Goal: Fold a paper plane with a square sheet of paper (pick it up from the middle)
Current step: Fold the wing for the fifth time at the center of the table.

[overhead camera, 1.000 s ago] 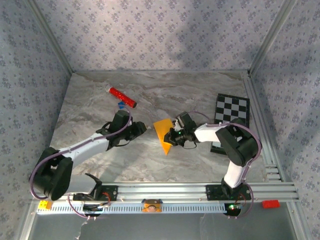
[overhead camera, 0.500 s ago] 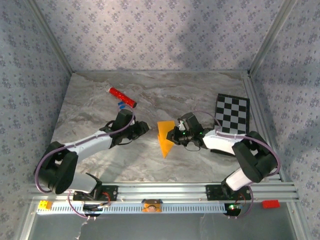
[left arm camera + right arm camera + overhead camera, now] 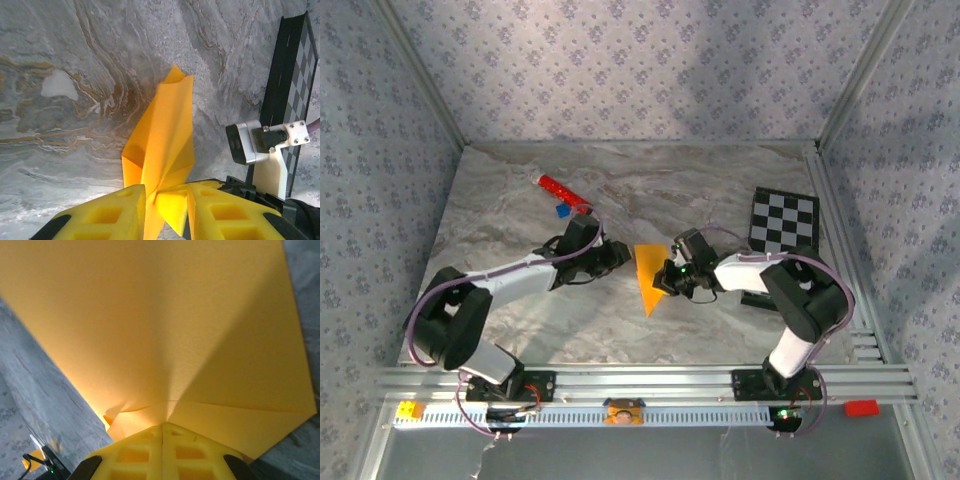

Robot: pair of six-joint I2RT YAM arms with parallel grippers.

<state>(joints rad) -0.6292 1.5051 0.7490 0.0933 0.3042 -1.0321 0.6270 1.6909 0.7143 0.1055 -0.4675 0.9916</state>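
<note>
The orange-yellow sheet of paper (image 3: 646, 272) is folded into a creased pointed shape, resting on the marble table between both arms. My right gripper (image 3: 663, 278) is shut on its right side; in the right wrist view the two pads (image 3: 162, 426) meet on a crease of the paper (image 3: 160, 325). My left gripper (image 3: 617, 256) is at the paper's left edge. In the left wrist view its fingers (image 3: 165, 192) stand apart, with folds of the paper (image 3: 165, 130) between them; the left finger (image 3: 125, 210) touches a fold.
A red cylinder (image 3: 563, 192) and a small blue piece (image 3: 561, 211) lie at the back left. The black-and-white checkered board (image 3: 784, 222) lies at the right, behind the right arm. Metal rails run along the near edge.
My left arm has reached rightward up to the paper and its jaws have narrowed around the folds. The right gripper has kept its hold while the paper shifted slightly.
</note>
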